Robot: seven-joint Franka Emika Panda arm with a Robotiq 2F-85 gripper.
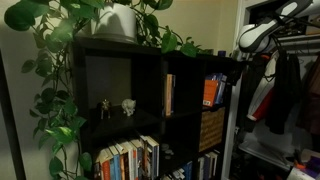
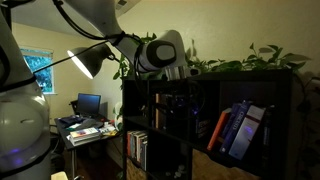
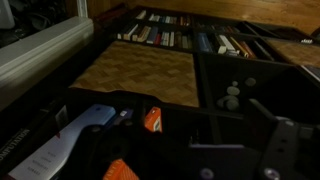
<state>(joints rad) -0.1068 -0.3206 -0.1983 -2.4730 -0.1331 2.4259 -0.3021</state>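
My gripper (image 2: 177,74) hangs on the white arm in front of the black cube bookshelf (image 1: 150,60), by the shelf's upper edge. In an exterior view the arm's end (image 1: 247,42) sits just off the shelf's upper corner, touching nothing. In the wrist view the gripper (image 3: 200,135) is dark and open, with nothing between its fingers. Nearest to it are an orange book (image 3: 152,120) and the blue and white books beside it. The figurines (image 1: 128,105) stand in a cubby of the shelf.
A trailing green plant (image 1: 60,40) in a white pot (image 1: 118,22) tops the shelf. Rows of books (image 1: 130,158) fill the lower cubbies, and a wicker basket (image 1: 212,128) fills another. Clothes (image 1: 285,85) hang beside the shelf. A desk with a monitor (image 2: 88,104) and a lamp (image 2: 85,62) stands behind.
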